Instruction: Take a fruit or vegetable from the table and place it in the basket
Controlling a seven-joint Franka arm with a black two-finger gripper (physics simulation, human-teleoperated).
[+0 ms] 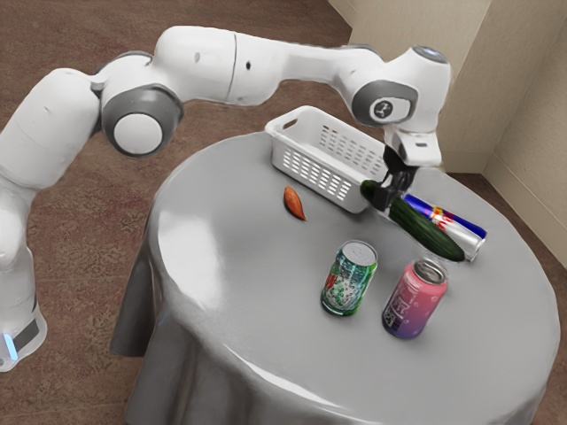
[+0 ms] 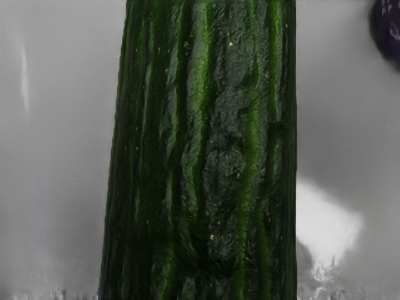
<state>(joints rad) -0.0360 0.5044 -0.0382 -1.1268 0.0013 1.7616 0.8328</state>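
Near the basket's right-hand end in the exterior view, my gripper (image 1: 388, 197) is shut on a dark green cucumber (image 1: 425, 228), close to one end of it. A black finger crosses the near side of the cucumber; the far finger is mostly hidden. The long free part slants toward the exterior view's lower right. In the wrist view the ridged cucumber (image 2: 206, 137) lies under the hand, with grey table on both sides. The white basket (image 1: 299, 166) stands beside the gripper, and an orange-brown sweet potato (image 1: 294, 204) lies on the table in front of it.
A green can (image 1: 349, 280) and a pink-purple can (image 1: 415, 299) stand on the round grey table (image 1: 257, 292). Behind the cucumber lies a blue and silver can (image 1: 461, 227). A dark rounded thing (image 2: 390, 28) shows at the wrist view's corner.
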